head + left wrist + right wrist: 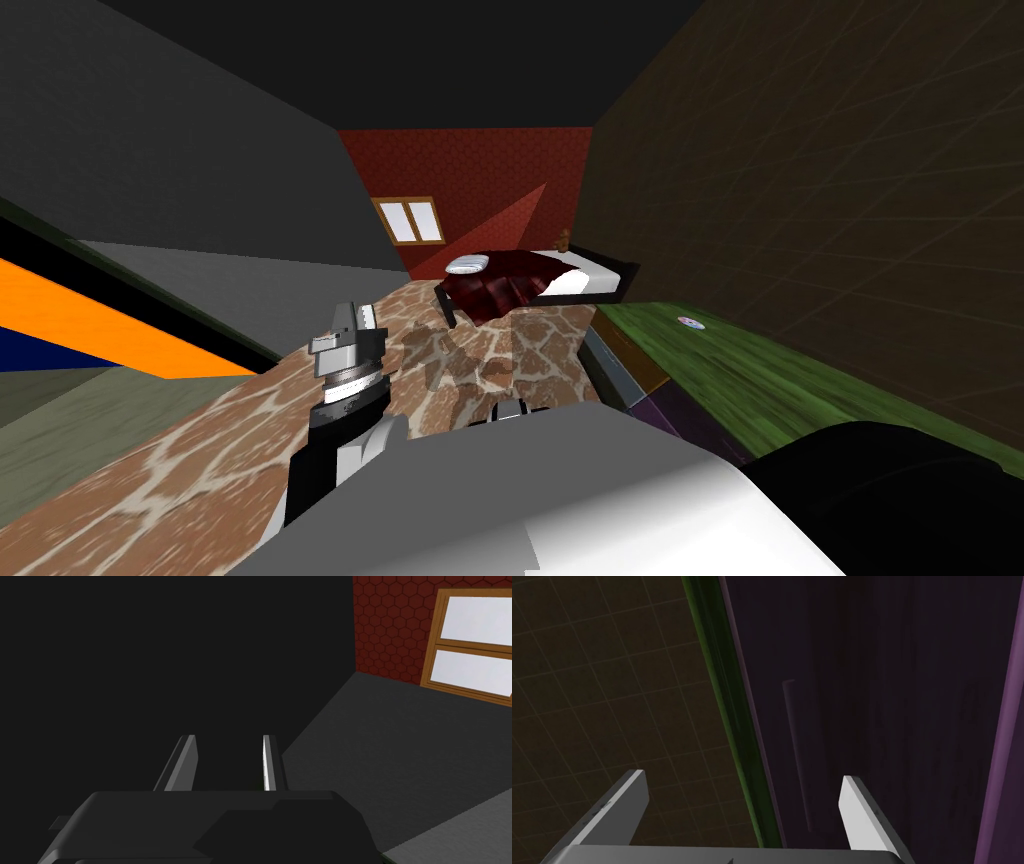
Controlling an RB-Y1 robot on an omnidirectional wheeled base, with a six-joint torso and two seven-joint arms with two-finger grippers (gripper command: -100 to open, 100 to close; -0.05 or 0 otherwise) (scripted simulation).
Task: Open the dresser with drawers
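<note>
The dresser (760, 370) has a green top with streaked wood grain. Its front (887, 701) is dark purple and matt, with fine grain lines, and the bar handle (796, 751) on it looks smooth and dull. The tiled wall (850, 200) behind the dresser is matt brown, ruled in a thin grid. Beside the dresser the floor (480, 350) looks like rough brown flagstone with pale joints. Past the dresser's far end, the bed (500, 285) has a crumpled dark red cloth cover, and the window (408, 220) has a wooden frame in a hexagon-patterned red wall (470, 170). The right pincer (742, 776) has smooth, matt grey fingers (854, 811).
</note>
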